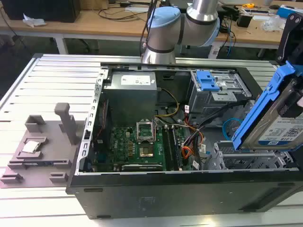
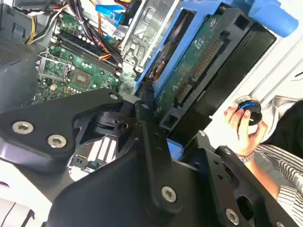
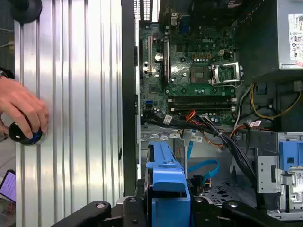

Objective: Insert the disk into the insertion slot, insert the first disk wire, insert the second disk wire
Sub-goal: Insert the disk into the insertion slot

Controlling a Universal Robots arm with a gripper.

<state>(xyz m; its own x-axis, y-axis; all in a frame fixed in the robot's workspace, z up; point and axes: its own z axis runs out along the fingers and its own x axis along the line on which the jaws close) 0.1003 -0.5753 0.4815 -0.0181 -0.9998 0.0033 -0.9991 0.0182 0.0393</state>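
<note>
Insertion of the disk was the step in hand, step 1 of 3, and it was not yet done. The gripper was clamped on the disk's blue carrier, with 1 finger on each side of it in the first wrist view. It held the drive in the air, steeply tilted, at the exterior view's right. The drive hung just above the insertion slot, the grey perforated cage inside the open computer case. It was apart from the cage, with no edge inside the bay. A looped blue cable lay loose near the cage, joined to nothing on the drive, so I judged that neither of the 2 wires had been fitted. A person's hand rested on a round black knob on the slatted metal table. Seating the drive, as I judged it, would call for levelling the carrier with the bay's mouth and squaring it to the cage walls, since a tilted entry could jam the plastic frame.
</note>
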